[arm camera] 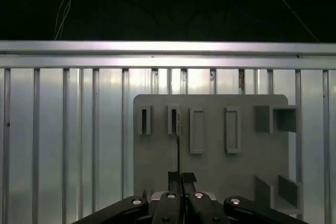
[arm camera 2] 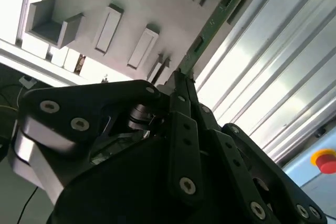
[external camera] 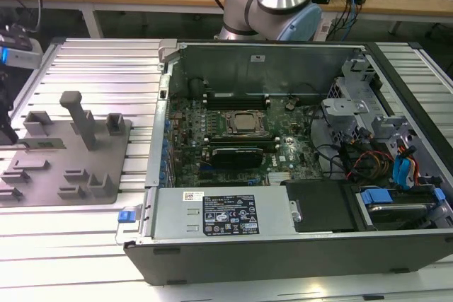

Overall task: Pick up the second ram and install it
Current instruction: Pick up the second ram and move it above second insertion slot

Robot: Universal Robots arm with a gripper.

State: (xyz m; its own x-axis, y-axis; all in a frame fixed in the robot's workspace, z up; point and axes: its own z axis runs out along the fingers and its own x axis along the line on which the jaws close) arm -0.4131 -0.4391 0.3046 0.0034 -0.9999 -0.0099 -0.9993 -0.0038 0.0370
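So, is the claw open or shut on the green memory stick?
Shut on it. In both wrist views the claw pinches one end of the green memory stick between its closed tips.

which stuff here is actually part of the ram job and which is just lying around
Part of the job:
- ram stick
- gripper, shut on the stick's end
- grey tray under the stick
- open computer case with its motherboard

Just lying about:
- cables on the back bench
- red button
- tall post on the tray
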